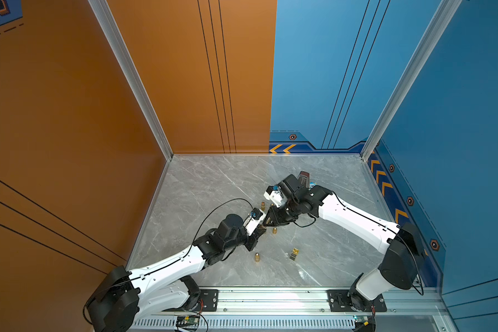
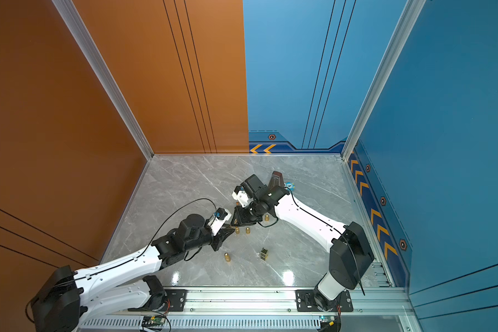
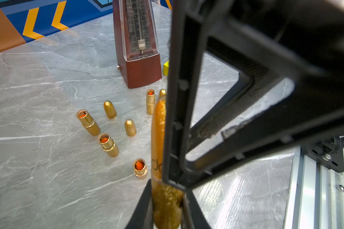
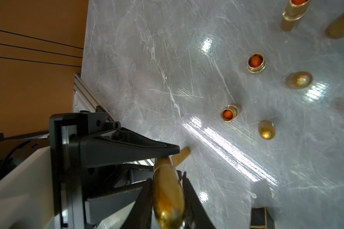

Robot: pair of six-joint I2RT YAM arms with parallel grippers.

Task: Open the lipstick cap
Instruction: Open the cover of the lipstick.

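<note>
The lipstick [image 3: 157,170] is clamped near the middle of the table [image 1: 202,186], base [image 3: 167,208] in the left gripper [image 3: 167,190], cap [image 3: 158,123] in the right gripper [image 4: 167,178] (only the left pinched tight on it). Opened lipsticks [image 3: 108,144] are seen close by; bare table is left toward the orange wall [image 1: 69,115].

Surface finish survey: tabletop, items, fixtures.
Table [image 3: 48,89]: grey marble-look slab, smooth, glossy, showing lamp glare. Held lipstick [image 3: 158,128] and loose caps [image 3: 130,127]: gold, glitter-grained, shiny. Open tubes [image 3: 108,145]: polished gold metal-look collars, grained lower bodies. Metronome [image 3: 143,73]: reddish wood-look case, satin, with a clear plastic front. Fingers [image 3: 179,99]: matt black plastic; pad [image 3: 236,105] rough-textured. Arm shells [image 1: 354,215]: smooth white plastic. Rail [image 3: 306,188]: bare ribbed aluminium. Walls [image 1: 69,115]: matt panels.
</note>
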